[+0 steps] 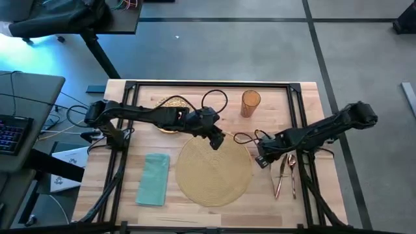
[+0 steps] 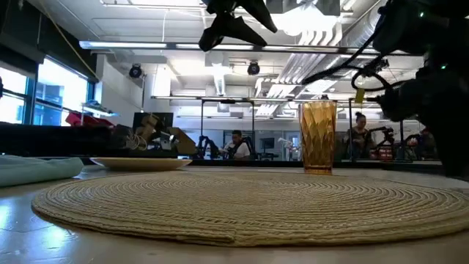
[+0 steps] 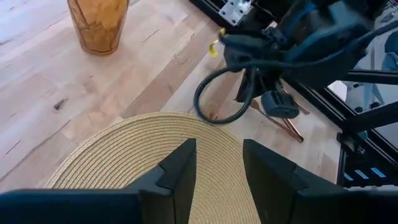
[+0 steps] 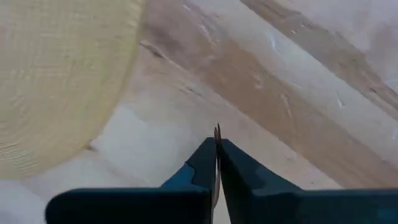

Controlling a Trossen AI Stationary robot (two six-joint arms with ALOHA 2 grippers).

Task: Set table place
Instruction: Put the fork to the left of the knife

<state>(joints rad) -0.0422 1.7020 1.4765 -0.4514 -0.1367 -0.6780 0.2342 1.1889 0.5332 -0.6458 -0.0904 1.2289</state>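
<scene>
The round woven placemat lies in the middle of the light-wood table. My left gripper hangs open over its far edge with nothing between the fingers. The gold plate rests at the far left, partly under the left arm. The amber tumbler stands at the far middle, and the teal napkin lies flat to the left of the mat. My right gripper is just off the mat's right edge, shut on a thin copper-coloured piece of cutlery. More copper cutlery lies to its right. My right gripper pinches a thin copper-coloured piece of cutlery between its two fingertips; only a narrow sliver shows at the tips. The fingers hide the remainder, so which piece it is cannot be told. It is held over bare wood beside the placemat's right edge.
Black frame rails cross the table top on both sides and along the far edge. A loop of black cable hangs off the right arm. Bare wood shows between the napkin and the mat and along the near edge.
</scene>
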